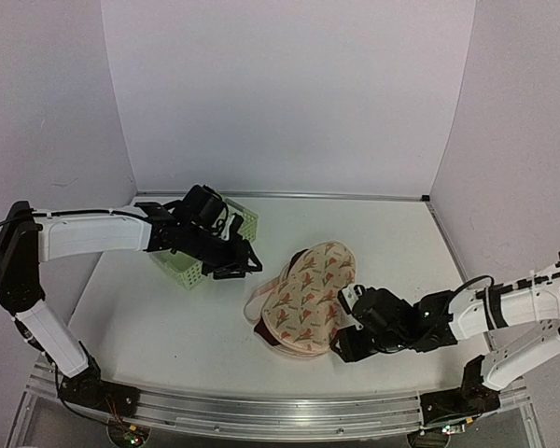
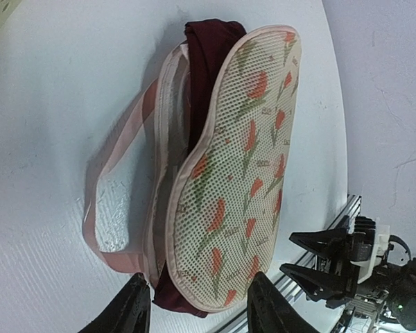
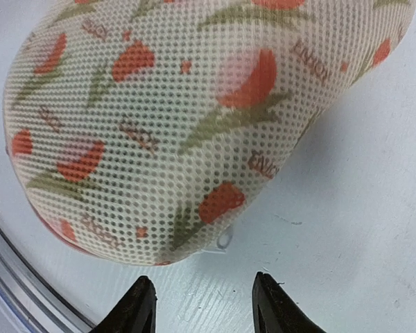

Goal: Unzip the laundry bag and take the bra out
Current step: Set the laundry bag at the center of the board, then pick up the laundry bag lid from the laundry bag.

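Note:
The laundry bag [image 1: 310, 297] lies mid-table, its cream flowered top shell [image 2: 239, 152] lifted off the lower half along one side. The maroon bra [image 2: 209, 43] peeks out of that gap at both ends, and a dark edge of it [image 1: 267, 335] shows under the bag's near end. My left gripper [image 1: 244, 265] hovers open to the left of the bag, its fingertips [image 2: 134, 300] holding nothing. My right gripper [image 3: 202, 290] stands open just short of the bag's right end [image 3: 173, 118], close to a small clear zipper ring [image 3: 224, 239], and is not touching it.
A light green lattice basket [image 1: 245, 220] stands behind the left gripper at the back left. A pale pink band [image 2: 102, 182] loops out from the bag onto the table. The metal rail [image 1: 261, 411] runs along the table's near edge.

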Robot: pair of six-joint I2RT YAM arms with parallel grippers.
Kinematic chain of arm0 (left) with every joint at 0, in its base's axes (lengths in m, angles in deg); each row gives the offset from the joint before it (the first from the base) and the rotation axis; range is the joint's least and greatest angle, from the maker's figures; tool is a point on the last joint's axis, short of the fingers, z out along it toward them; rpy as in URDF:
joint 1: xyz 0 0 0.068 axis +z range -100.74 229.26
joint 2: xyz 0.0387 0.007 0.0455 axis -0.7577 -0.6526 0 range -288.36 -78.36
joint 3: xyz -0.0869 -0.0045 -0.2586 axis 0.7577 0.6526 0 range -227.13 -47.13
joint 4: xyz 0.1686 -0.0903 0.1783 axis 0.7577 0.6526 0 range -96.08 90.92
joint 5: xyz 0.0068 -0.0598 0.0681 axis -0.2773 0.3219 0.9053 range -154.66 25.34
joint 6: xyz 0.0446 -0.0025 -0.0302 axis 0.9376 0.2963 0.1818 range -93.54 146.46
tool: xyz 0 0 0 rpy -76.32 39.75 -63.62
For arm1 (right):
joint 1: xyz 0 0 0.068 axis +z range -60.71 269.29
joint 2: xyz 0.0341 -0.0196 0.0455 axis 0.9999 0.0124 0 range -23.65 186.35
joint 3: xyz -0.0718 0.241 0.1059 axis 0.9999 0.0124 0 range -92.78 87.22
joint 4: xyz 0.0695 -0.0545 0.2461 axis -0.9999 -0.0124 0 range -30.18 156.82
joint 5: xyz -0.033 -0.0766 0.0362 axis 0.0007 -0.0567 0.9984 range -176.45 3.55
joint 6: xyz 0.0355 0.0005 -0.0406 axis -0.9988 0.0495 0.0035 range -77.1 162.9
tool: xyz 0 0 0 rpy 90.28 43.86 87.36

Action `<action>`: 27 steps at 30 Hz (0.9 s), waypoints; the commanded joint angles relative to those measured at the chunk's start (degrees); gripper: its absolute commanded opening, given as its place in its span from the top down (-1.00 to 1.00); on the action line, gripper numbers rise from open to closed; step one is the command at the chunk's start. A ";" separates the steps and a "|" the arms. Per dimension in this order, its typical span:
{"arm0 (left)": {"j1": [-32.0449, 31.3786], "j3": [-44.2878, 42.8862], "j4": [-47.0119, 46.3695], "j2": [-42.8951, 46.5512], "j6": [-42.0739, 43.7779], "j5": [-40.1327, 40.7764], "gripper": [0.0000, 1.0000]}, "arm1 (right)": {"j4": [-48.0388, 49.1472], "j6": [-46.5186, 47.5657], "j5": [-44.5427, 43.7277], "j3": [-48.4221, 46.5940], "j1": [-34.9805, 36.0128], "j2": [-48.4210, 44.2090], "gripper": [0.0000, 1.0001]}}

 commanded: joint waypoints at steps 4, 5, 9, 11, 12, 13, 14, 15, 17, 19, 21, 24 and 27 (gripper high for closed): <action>-0.69 -7.17 0.31 -7.33 6.07 -3.54 0.05 | -7.15 1.78 -7.65 -7.51 0.31 -8.77 -0.11; -0.70 -8.11 0.39 -8.87 6.75 -4.03 0.05 | -7.64 1.84 -8.37 -8.06 0.29 -9.74 -0.12; -0.95 -14.05 0.94 -16.02 11.16 -7.03 0.03 | -9.63 1.28 -10.35 -10.67 0.23 -12.79 -0.20; -0.95 -17.12 1.59 -18.89 13.21 -7.70 0.01 | -9.78 1.28 -10.40 -11.46 0.23 -13.98 -0.22; -0.95 -18.53 2.32 -20.10 14.08 -7.20 -0.01 | -9.84 1.48 -10.34 -11.73 0.23 -14.40 -0.23; -0.95 -20.12 2.65 -21.05 15.23 -7.09 -0.03 | -10.00 1.55 -10.38 -11.88 0.23 -14.78 -0.24; -0.95 -21.04 2.80 -21.95 16.21 -7.16 -0.06 | -10.22 1.63 -10.50 -12.00 0.23 -15.13 -0.24; -0.95 -21.95 3.00 -22.75 16.84 -6.85 -0.08 | -10.34 1.65 -10.43 -12.01 0.23 -15.54 -0.24; -1.00 -23.08 3.20 -24.27 18.15 -7.75 -0.09 | -10.44 1.54 -10.39 -11.85 0.23 -15.90 -0.25; -0.95 -23.53 3.16 -25.33 18.92 -8.65 -0.09 | -10.51 1.20 -10.25 -11.63 0.23 -16.02 -0.25; -0.95 -23.54 3.20 -26.16 19.80 -9.68 -0.10 | -10.53 0.79 -10.05 -11.34 0.23 -16.02 -0.25; -1.03 -23.54 3.16 -27.29 21.06 -10.56 -0.10 | -10.46 0.50 -9.88 -11.22 0.23 -15.85 -0.25; -1.04 -23.76 3.18 -27.68 21.97 -10.90 -0.09 | -10.45 0.50 -9.69 -11.44 0.25 -15.59 -0.25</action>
